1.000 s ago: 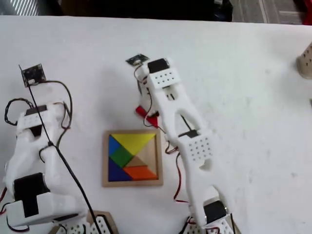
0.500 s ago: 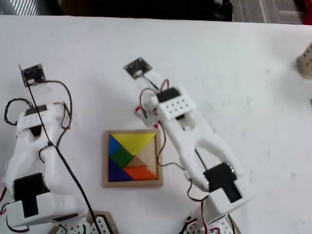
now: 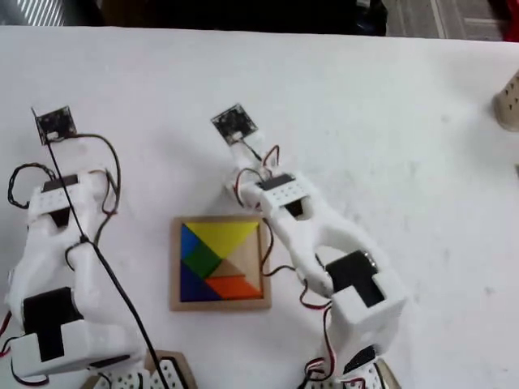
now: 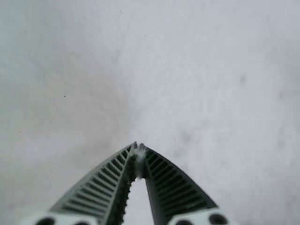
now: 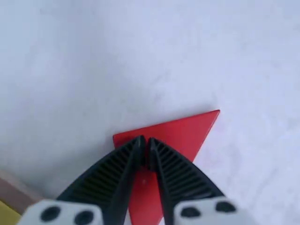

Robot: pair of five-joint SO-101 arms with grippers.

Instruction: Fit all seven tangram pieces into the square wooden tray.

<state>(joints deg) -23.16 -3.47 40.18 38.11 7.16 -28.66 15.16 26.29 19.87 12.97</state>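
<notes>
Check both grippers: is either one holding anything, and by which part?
Nothing is held. The left gripper is shut over bare table; the right gripper is shut above the red triangle, which lies flat.

You see a red triangle (image 5: 185,133) against the white table (image 3: 389,121). The tan tray (image 3: 220,305) has yellow, green, blue and orange pieces (image 3: 223,233).

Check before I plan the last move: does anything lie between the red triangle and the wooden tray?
Nothing visible does: bare white table separates the red triangle from the wooden tray. The right pincer is shut above the triangle.
</notes>
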